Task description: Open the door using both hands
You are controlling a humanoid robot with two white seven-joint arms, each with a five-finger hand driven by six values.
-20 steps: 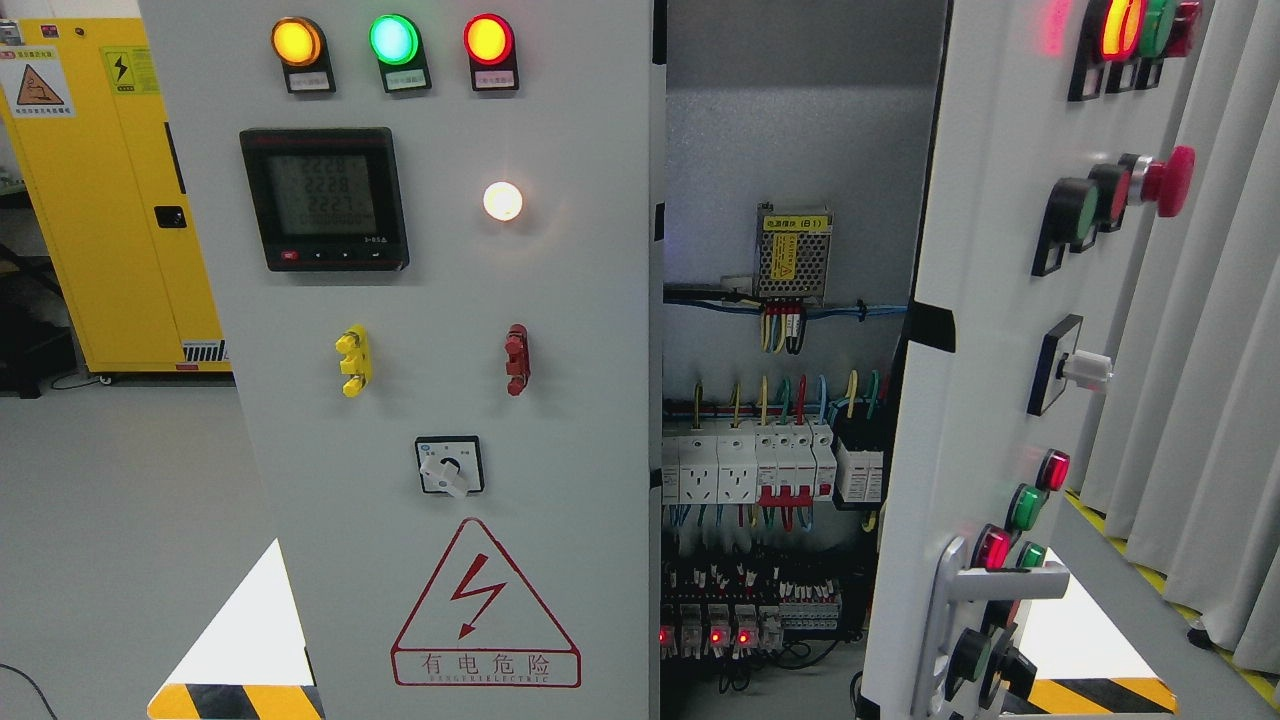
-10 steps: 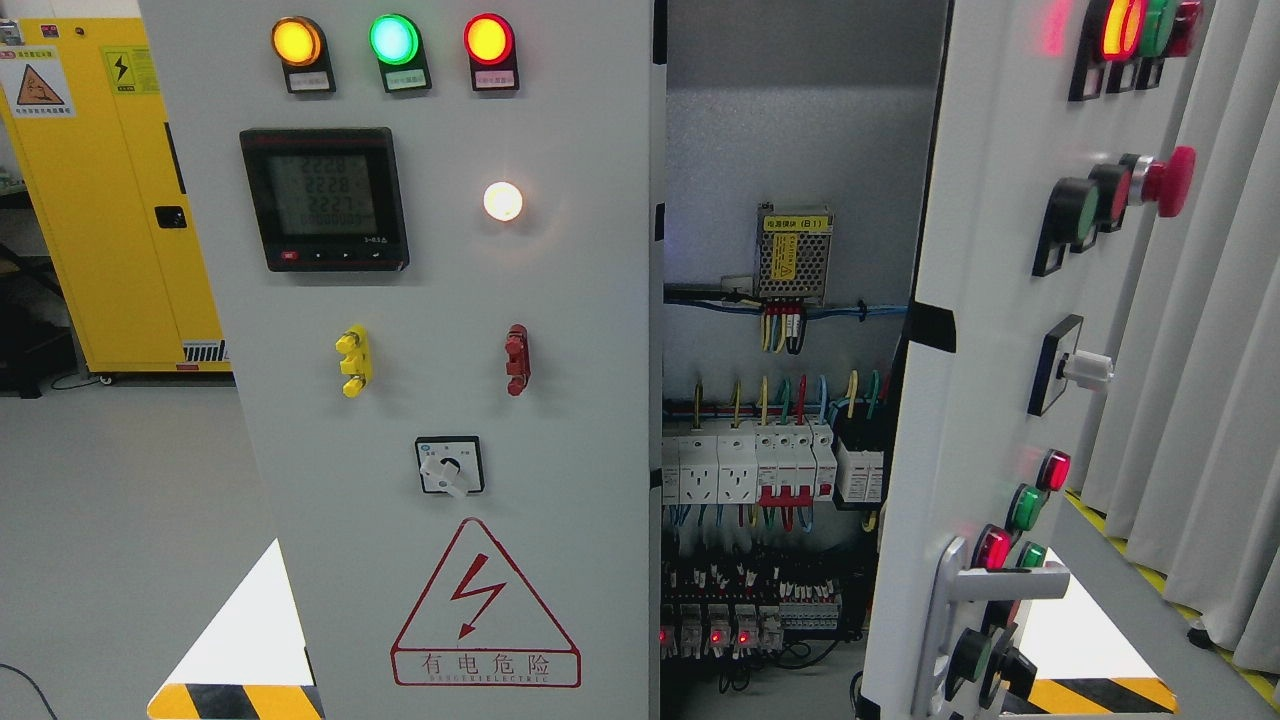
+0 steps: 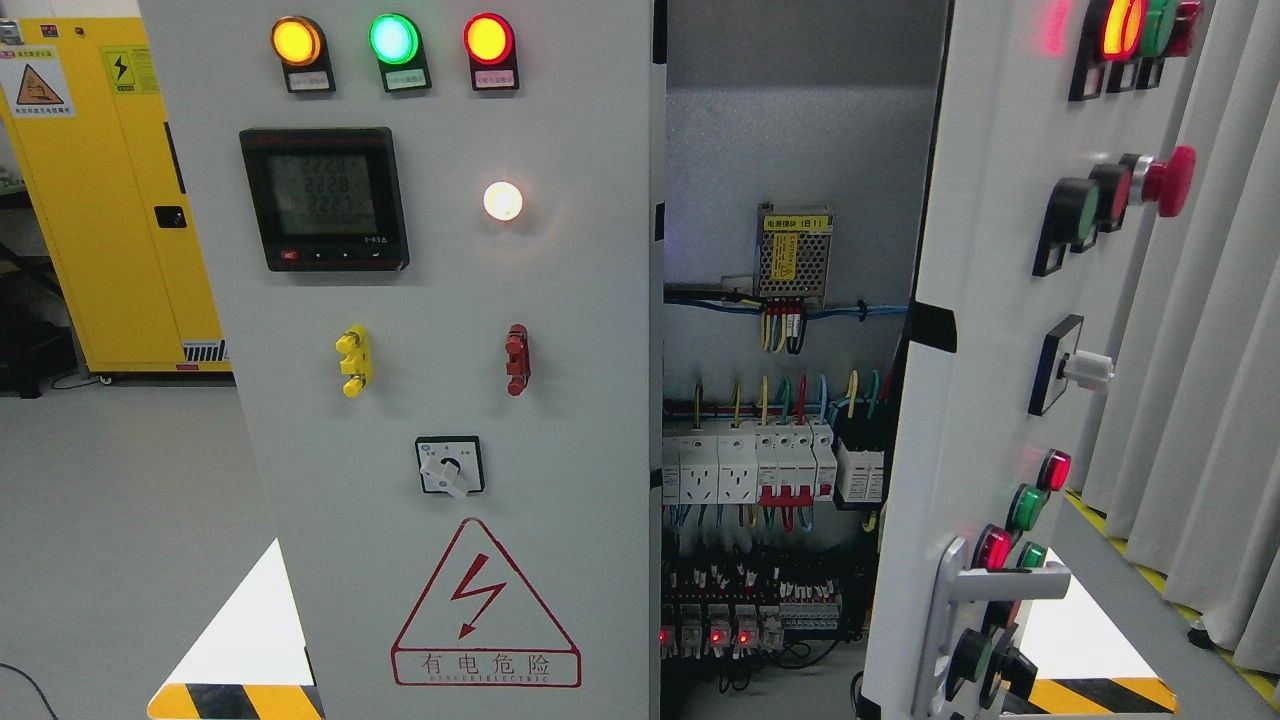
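Observation:
A grey electrical cabinet fills the head view. Its left door (image 3: 440, 420) is closed and carries three lit lamps, a digital meter (image 3: 323, 198), a rotary switch (image 3: 449, 466) and a red hazard triangle. The right door (image 3: 985, 400) is swung open toward me, seen nearly edge-on, with push buttons, a red emergency stop (image 3: 1165, 181) and a metal handle (image 3: 960, 590) low down. Between the doors the inside shows a power supply (image 3: 795, 252), breakers (image 3: 770, 465) and coloured wiring. Neither of my hands appears in the frame.
A yellow safety cabinet (image 3: 110, 200) stands at the far left on the grey floor. Grey curtains (image 3: 1220, 380) hang at the right, close behind the open door. Yellow-black floor tape (image 3: 1100, 693) marks both lower corners.

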